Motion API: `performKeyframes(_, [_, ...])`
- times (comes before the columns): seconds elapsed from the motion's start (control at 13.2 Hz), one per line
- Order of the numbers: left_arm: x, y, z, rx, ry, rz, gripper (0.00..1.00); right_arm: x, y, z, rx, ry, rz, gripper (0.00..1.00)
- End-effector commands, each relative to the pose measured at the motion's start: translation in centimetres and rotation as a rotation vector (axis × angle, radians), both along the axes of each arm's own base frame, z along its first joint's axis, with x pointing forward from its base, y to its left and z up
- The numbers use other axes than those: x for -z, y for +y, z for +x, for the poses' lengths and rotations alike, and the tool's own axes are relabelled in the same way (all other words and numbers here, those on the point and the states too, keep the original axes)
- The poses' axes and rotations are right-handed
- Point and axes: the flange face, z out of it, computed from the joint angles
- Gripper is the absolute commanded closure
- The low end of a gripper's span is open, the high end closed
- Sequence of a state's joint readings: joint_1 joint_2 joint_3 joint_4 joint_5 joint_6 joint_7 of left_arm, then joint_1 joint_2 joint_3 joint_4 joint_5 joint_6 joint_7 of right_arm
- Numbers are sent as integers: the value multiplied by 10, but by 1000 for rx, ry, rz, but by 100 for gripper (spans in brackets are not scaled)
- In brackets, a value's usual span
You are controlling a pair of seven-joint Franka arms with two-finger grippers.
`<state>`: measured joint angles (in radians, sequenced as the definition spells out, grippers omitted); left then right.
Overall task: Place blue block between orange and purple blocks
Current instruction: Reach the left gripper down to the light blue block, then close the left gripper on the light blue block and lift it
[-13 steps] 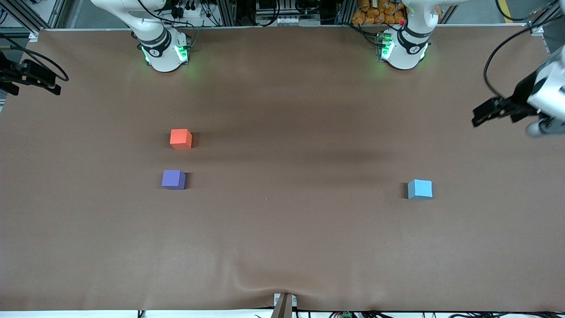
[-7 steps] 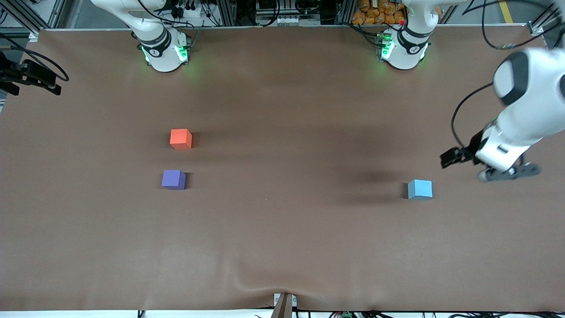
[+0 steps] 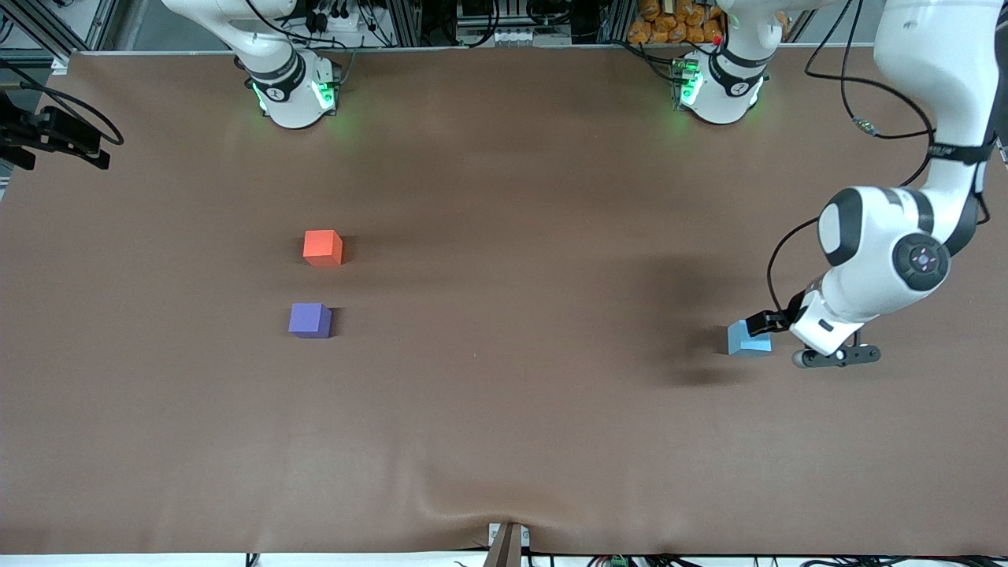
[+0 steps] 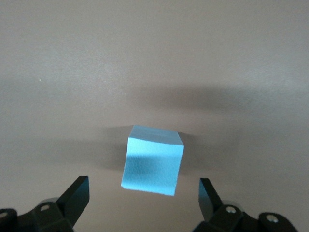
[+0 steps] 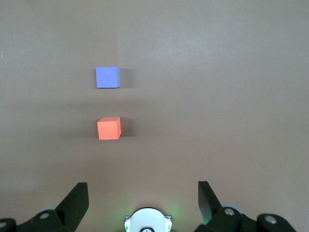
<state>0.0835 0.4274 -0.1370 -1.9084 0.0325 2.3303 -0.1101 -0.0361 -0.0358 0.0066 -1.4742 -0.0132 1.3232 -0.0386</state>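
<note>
The blue block [image 3: 748, 339] is seen resting flat on the brown desk [image 3: 504, 441] toward the left arm's end, and it is the nearest of the three cubes to the front camera. The left end effector [image 4: 144, 199] is held just above and beside this block; in the left wrist view its two dark fingers [image 4: 76, 195] are spread wide, released, with the block [image 4: 153, 162] lying ahead of the gap between them and touched by neither. In the front view the left end effector [image 3: 776, 327] is partly hidden by the white wrist of its arm, and a soft shadow is cast on the desk beside the block. The purple block [image 3: 309, 320] is set well apart from the left end effector, toward the right arm's end of the desk, slightly farther from the front camera than the blue one. The orange block [image 3: 323, 247] is placed farther still from the front camera, near the purple block but with a clear strip of bare desk between them. The right end effector [image 5: 142, 198] is held high over its own arm's base, waiting, its fingers [image 5: 75, 195] likewise released and wide apart with nothing grasped; in its wrist view both the orange block [image 5: 109, 128] and the purple block [image 5: 107, 77] are seen below, well apart from it.
</note>
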Motion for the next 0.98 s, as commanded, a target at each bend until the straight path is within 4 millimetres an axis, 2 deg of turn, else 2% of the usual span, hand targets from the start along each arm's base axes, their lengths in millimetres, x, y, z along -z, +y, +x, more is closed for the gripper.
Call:
performKeyframes(0.0, [21, 21, 3, 43, -11, 4, 0, -3, -4, -7, 3, -1, -10, 0])
performKeyframes(0.15, [32, 14, 4, 57, -8, 1, 0, -3, -3, -7, 1, -1, -10, 0])
performKeyframes(0.38, [38, 7, 3, 66, 0, -2, 0, 1, -4, -5, 3, 9, -10, 0])
performKeyframes(0.68, [48, -14, 3, 77, 10, -12, 0, 0, -3, -5, 1, 8, -10, 0])
performKeyframes(0.91, [66, -14, 3, 82, 11, -13, 0, 1, -3, -4, 1, 9, -10, 0])
